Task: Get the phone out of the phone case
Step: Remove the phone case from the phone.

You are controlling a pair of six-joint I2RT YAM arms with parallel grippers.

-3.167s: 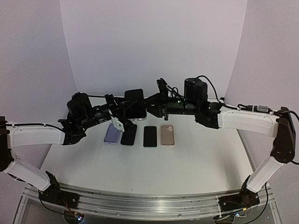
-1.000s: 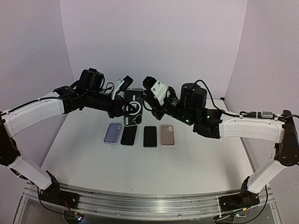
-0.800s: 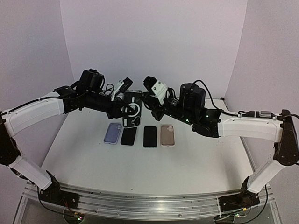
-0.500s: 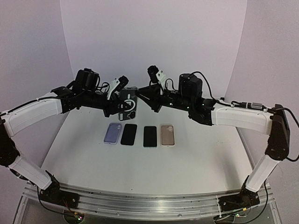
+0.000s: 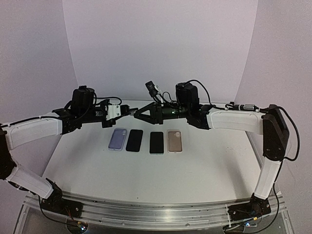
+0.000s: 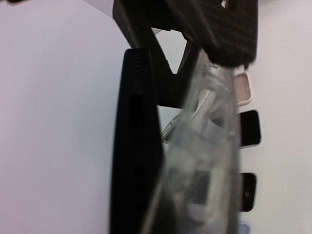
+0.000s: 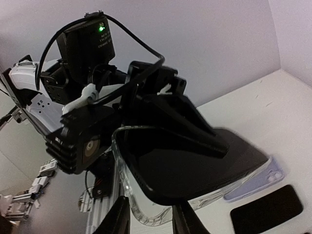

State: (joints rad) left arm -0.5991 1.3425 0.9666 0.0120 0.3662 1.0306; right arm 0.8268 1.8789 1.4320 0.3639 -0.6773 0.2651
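Note:
A black phone (image 7: 195, 165) sits partly out of a clear phone case (image 7: 122, 180), held in the air between both arms. In the top view they show edge-on (image 5: 130, 111) above the table's far middle. My left gripper (image 5: 124, 111) is shut on the phone from the left; its black fingers (image 7: 180, 117) lie across the phone. My right gripper (image 7: 148, 219) is opening at the clear case's rim. In the left wrist view the case (image 6: 209, 161) gapes away from the phone's edge (image 6: 136, 146).
Below the held phone, a row lies on the white table (image 5: 161, 175): a lilac case (image 5: 117, 139), two black phones (image 5: 134, 140) (image 5: 156, 142) and a pinkish case (image 5: 174, 140). The side walls curve in close behind.
Both arms have come down from a raised hold. The phone has turned from facing the camera to edge-on, and the clear case now stands off from the phone at one end.

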